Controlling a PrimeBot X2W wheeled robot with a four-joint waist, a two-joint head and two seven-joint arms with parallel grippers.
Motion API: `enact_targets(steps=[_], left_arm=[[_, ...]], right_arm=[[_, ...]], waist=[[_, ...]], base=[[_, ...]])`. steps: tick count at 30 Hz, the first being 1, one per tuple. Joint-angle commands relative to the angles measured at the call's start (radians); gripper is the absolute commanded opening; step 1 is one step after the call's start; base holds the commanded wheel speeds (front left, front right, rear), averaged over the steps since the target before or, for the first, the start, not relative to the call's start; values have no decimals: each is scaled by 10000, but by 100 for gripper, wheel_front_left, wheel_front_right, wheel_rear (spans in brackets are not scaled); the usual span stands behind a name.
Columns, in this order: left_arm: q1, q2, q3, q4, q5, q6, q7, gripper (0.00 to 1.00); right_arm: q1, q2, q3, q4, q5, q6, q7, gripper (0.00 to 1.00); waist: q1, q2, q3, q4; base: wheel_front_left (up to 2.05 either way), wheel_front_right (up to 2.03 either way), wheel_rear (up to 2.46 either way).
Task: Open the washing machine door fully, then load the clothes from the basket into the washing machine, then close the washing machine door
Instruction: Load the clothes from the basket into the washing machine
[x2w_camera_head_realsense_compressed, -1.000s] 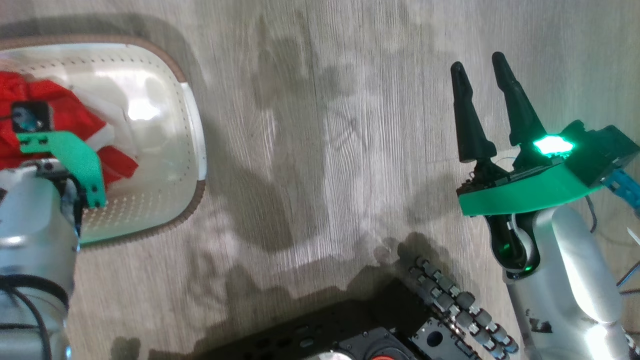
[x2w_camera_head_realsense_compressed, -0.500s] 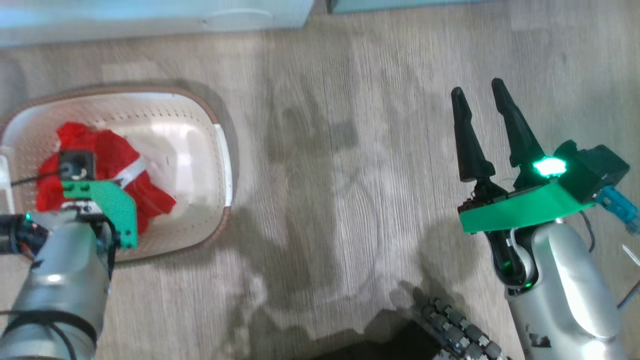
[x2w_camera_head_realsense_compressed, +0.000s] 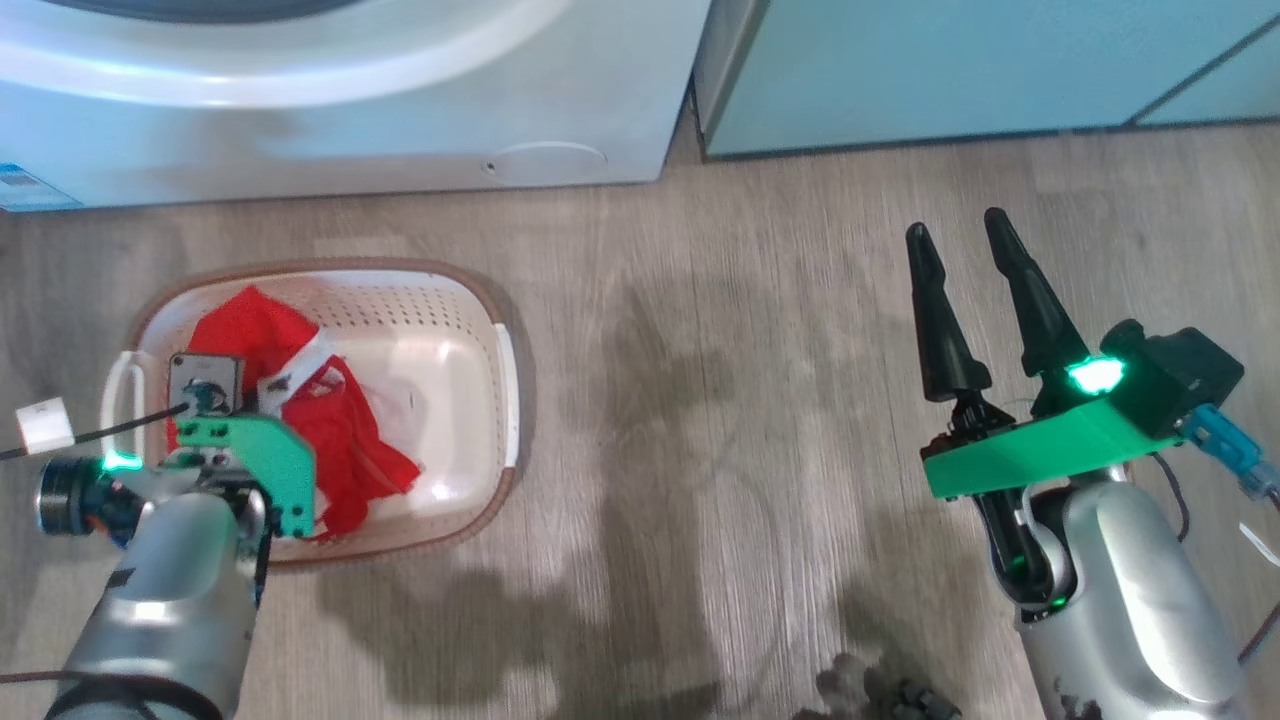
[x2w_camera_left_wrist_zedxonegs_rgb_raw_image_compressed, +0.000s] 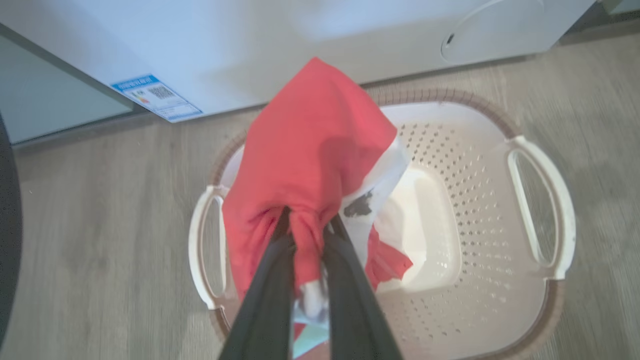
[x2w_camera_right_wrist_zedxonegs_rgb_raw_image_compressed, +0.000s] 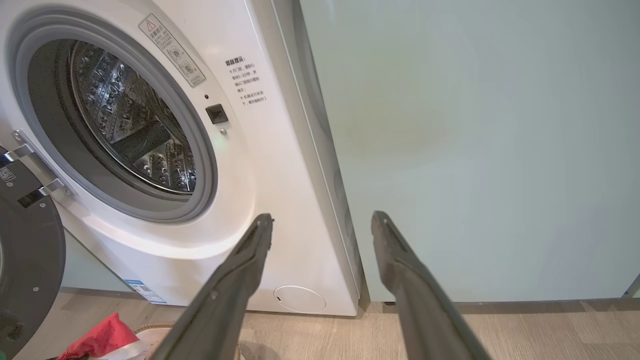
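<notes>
White washing machine (x2w_camera_right_wrist_zedxonegs_rgb_raw_image_compressed: 260, 165), drum (x2w_camera_right_wrist_zedxonegs_rgb_raw_image_compressed: 130, 115) exposed, door (x2w_camera_right_wrist_zedxonegs_rgb_raw_image_compressed: 30, 270) open at left, right fingers (x2w_camera_right_wrist_zedxonegs_rgb_raw_image_compressed: 235, 280) spread, teal cabinet (x2w_camera_right_wrist_zedxonegs_rgb_raw_image_compressed: 475, 150) beside

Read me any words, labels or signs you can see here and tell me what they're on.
Warning sticker on the washing machine front: red triangle sign; words too small.
Printed Chinese lines beside the opening: too small to read.
Blue label sticker low on the front: blurred.

The basket (x2w_camera_head_realsense_compressed: 420, 300) sits on the floor (x2w_camera_head_realsense_compressed: 700, 400) before the washing machine (x2w_camera_head_realsense_compressed: 350, 130), the clothes (x2w_camera_head_realsense_compressed: 340, 440) over its left half. A cabinet (x2w_camera_head_realsense_compressed: 950, 70) stands right of the machine, the washing machine door (x2w_camera_right_wrist_zedxonegs_rgb_raw_image_compressed: 25, 265) left.
</notes>
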Motion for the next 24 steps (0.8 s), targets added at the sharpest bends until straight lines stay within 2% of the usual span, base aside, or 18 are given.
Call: enact_targets(steps=[1, 14, 24], left_arm=[[130, 335, 145, -609, 69, 125, -132, 0], [2262, 587, 225, -5560, 776, 827, -140, 0], [3623, 586, 281, -8829, 1147, 847, -140, 0]], right_arm=[[215, 45, 168, -273, -68, 0, -92, 100], [745, 9, 96, -73, -163, 0, -92, 100], [1068, -39, 53, -12, -231, 0, -92, 100]], waist=[[1, -1, -316, 177], [1, -1, -1737, 546], [1, -1, -2479, 702]], base=[[0, 0, 0], [0, 0, 0], [0, 0, 0]])
